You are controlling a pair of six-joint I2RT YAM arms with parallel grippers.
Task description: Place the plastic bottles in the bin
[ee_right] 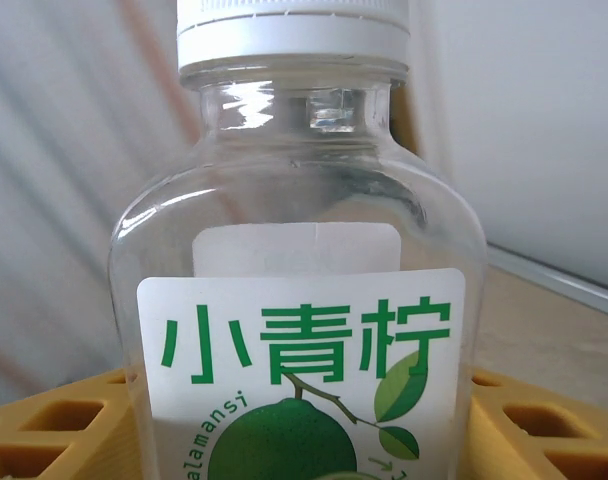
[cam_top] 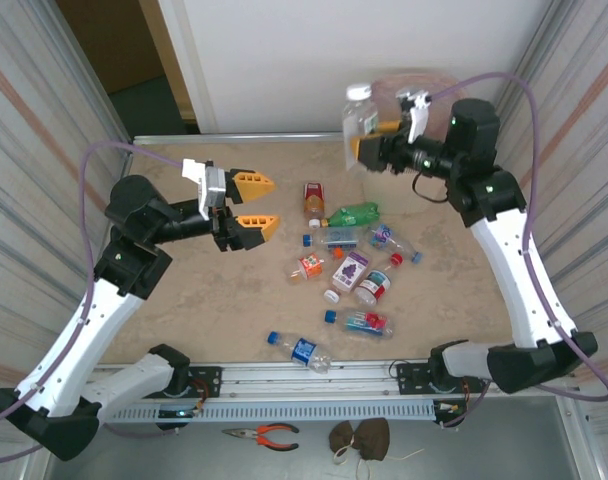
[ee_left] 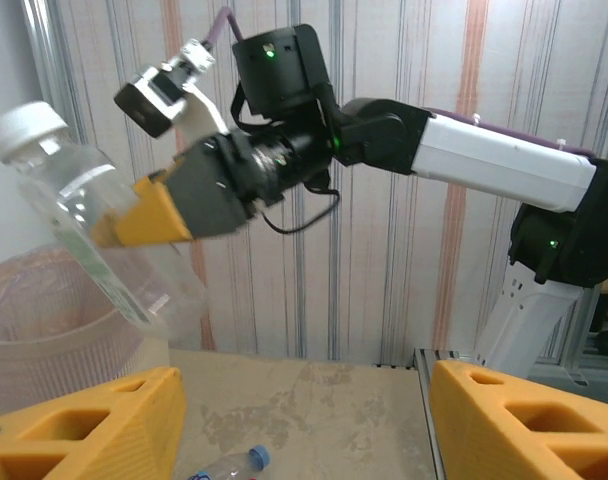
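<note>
The clear white-capped bottle (cam_top: 357, 118) stands nearly upright, cap up and leaning a little, clamped low on its body by the right tool (cam_top: 370, 148). The bin (cam_top: 396, 82) lies just beyond it, to its right, and the bottle's base seems near the rim, not yet over the opening. The left tool (cam_top: 254, 205) gapes empty, well apart, nearer the loose bottles (cam_top: 349, 262) on the desk (cam_top: 204, 300).
</note>
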